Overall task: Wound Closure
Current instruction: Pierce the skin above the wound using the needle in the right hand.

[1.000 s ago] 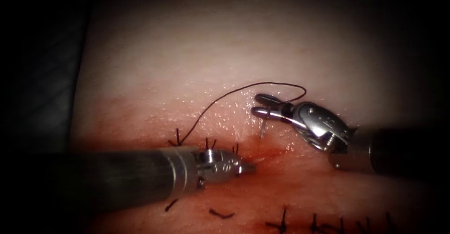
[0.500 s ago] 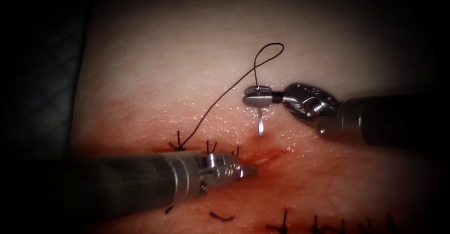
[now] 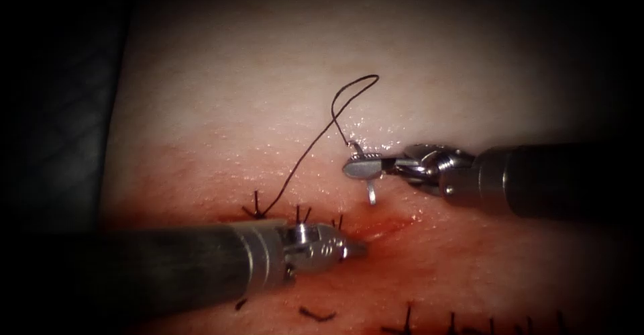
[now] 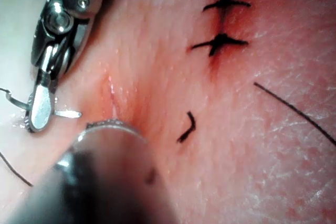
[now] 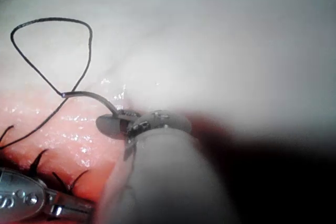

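My right tool (image 3: 352, 168) comes in from the right, its jaws shut on the curved needle (image 3: 370, 190) near the middle of its curve. The needle's point hangs downward just over the tissue (image 3: 221, 127) above the open stretch of the cut (image 3: 386, 224), not in it. From the needle's tail, dark thread (image 3: 349, 90) loops up, then runs down left to a stitch (image 3: 256, 209). My left tool (image 3: 357, 246) lies shut and holding nothing, its tip resting at the cut's open stretch. In the left wrist view the right tool (image 4: 39, 114) grips the needle (image 4: 71, 114). The right wrist view shows the needle (image 5: 100, 99) and the thread loop (image 5: 52, 51).
Tied stitches (image 3: 300, 212) close the cut to the left of the open stretch. Red fluid (image 3: 402, 241) wets the tissue around it. A second stitched row (image 3: 406, 320) runs along the near edge, with a loose cut thread end (image 3: 315, 315) beside it.
The right tool rolled its wrist and came down and left toward the cut, still holding the needle. The thread loop rose, then shifted left. The left tool stayed put.
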### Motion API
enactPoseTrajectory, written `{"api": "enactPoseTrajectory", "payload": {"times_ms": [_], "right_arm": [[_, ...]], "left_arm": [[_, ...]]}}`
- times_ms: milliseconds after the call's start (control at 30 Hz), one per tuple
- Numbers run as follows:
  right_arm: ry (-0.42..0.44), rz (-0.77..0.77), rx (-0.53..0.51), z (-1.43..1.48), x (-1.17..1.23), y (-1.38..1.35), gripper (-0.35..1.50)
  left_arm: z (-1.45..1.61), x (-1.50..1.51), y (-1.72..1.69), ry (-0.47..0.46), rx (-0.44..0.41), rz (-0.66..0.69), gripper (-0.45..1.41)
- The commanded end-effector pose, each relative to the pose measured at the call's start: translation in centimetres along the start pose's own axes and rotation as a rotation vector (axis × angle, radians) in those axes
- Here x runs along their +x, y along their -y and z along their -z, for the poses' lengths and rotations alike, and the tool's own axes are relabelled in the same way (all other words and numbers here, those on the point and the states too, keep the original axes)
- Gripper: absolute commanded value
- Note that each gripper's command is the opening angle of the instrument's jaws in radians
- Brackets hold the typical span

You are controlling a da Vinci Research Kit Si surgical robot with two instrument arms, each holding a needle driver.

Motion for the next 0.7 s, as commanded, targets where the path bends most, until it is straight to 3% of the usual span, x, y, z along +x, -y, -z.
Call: {"api": "enactPoseTrajectory", "payload": {"times_ms": [33,400,567,700], "right_arm": [[0.001,-0.030,0.004,-0.06,-0.03,-0.03,-0.35],[0.009,-0.224,0.018,-0.08,-0.48,-0.09,-0.35],[-0.022,-0.229,0.018,-0.05,-0.49,-0.11,-0.35],[-0.080,-0.219,0.015,0.03,-0.32,0.01,-0.35]], "left_arm": [[-0.08,0.01,0.00,-0.001,-0.001,-0.001,-0.42],[-0.09,0.00,0.03,-0.001,-0.001,-0.002,-0.40],[-0.07,-0.01,0.02,-0.002,-0.003,-0.002,-0.40],[-0.07,-0.01,0.02,-0.002,-0.003,-0.002,-0.40]]}}
